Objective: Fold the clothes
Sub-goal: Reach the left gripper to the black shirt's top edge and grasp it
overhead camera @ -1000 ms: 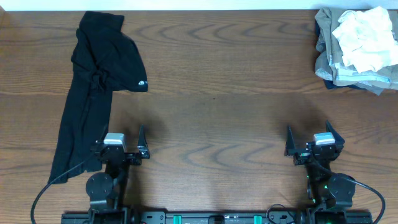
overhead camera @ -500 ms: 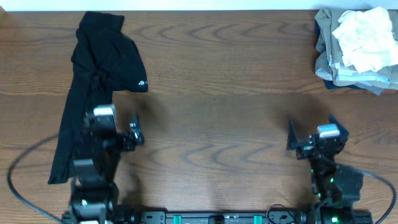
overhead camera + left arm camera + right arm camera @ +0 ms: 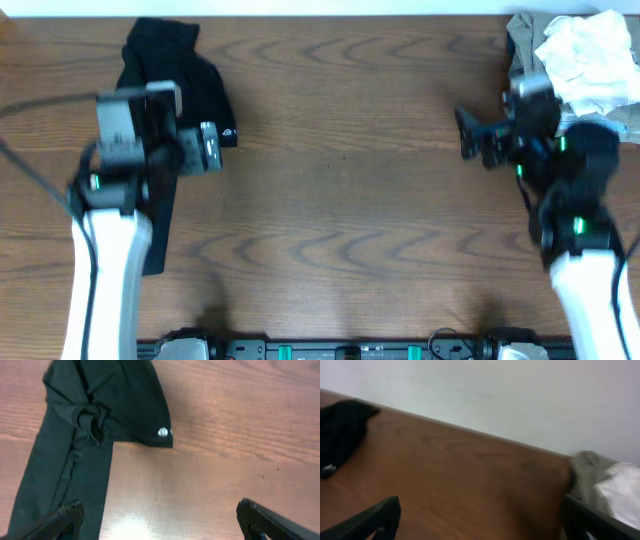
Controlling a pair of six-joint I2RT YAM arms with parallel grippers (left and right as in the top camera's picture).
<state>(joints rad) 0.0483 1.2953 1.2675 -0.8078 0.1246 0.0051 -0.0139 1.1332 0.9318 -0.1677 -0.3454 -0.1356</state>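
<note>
The clothes, a black t-shirt [image 3: 165, 50], lie crumpled in a long strip at the table's left, with a small white logo [image 3: 229, 133] on the right edge. In the left wrist view the t-shirt [image 3: 100, 405] fills the upper left, its logo [image 3: 162, 432] near the middle. My left gripper [image 3: 175, 150] hangs open over the shirt's right edge; one fingertip [image 3: 65, 517] is over fabric, the other over bare wood. My right gripper [image 3: 500, 135] is open in the air at the right, holding nothing. Its view shows the t-shirt [image 3: 340, 425] far left.
A pile of khaki-grey garments [image 3: 525, 95] topped by a white cloth [image 3: 585, 50] sits at the back right corner, close to my right gripper; it also shows in the right wrist view [image 3: 590, 467]. A pale wall [image 3: 495, 390] rises behind the table's far edge.
Both arms have lifted from the near edge and swung toward the far side. The left now hangs over the black t-shirt, the right near the garment pile. Both stay open.
</note>
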